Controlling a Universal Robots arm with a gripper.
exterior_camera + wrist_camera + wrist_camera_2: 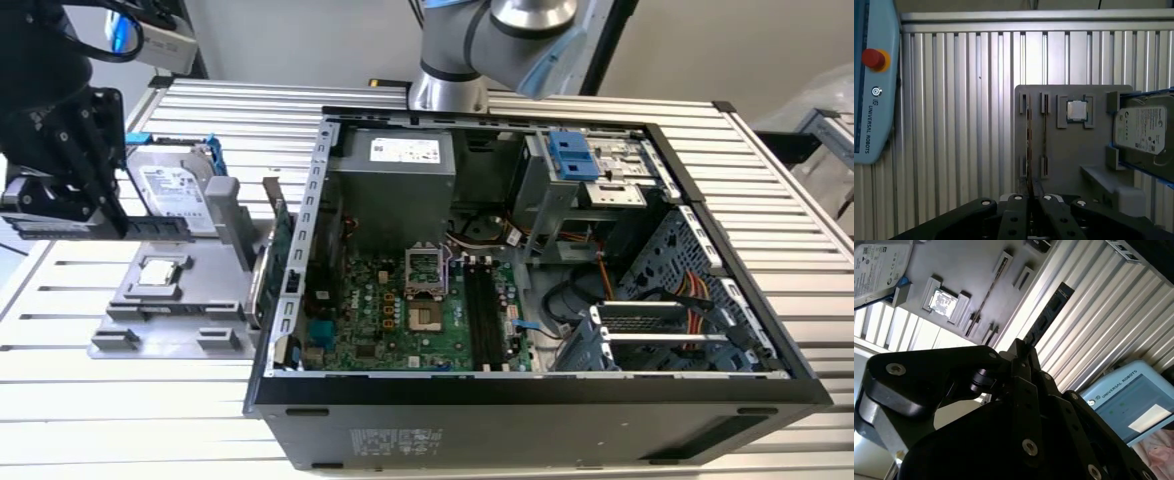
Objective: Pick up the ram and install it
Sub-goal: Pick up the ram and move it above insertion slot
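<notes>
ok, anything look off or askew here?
Nothing stands out. The ram sits straight in the gripper. The CPU chip lies flat and the hard drive stands upright on the grey holder.

ram [1050,312] is a long skinny stick, dark w/ black chips in a row in the second wrist view. It's pinched near the middle btw the gripper [1021,347] fingers, w/ the ends sticking straight out on either side over the ribbed table. First wrist view has it edge-on, so basically just a thin brownish line running out from the fingertips. In the exterior view it's the flat greyish strip lying level under the gripper, far on the exterior view's left, well apart from the open pc case.
</notes>
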